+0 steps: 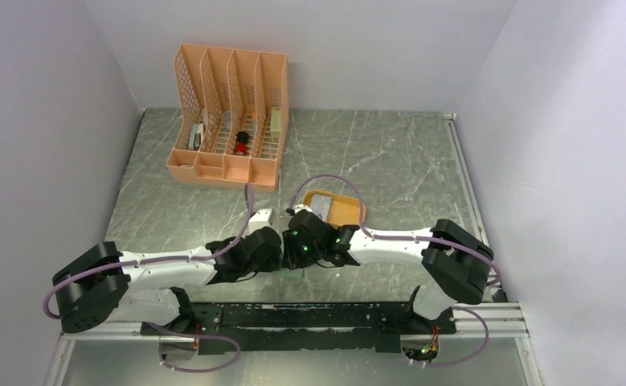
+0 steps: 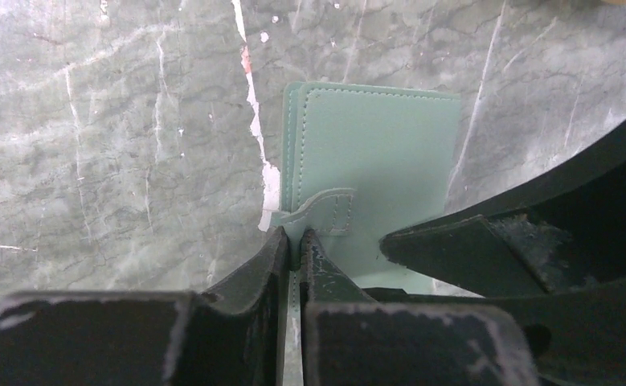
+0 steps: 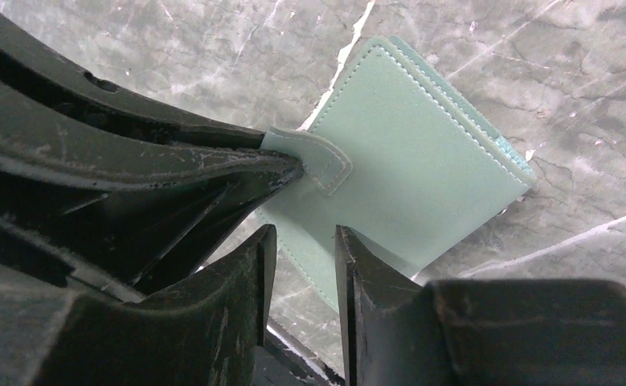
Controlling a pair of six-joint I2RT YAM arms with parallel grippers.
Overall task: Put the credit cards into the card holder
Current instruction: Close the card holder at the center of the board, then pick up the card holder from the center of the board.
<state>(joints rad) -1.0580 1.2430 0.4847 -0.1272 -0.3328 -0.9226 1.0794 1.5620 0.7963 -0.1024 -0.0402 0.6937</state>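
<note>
Left wrist: left tool (image 2: 293,241) clamping snap tab (image 2: 325,211) of card holder (image 2: 390,153), likely unsnapping it; right tool (image 3: 303,233) jaws standing apart over holder, probably about to grip it.

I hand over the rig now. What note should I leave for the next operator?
Left gripper: shut on the snap tab of the card holder, which lies folded on the table.
Right gripper: open, poised over the holder's near part.
Cards: probably the grey flat piece in the yellow tray.
Done: tab gripped. Left: open the holder, put the cards in.
</note>
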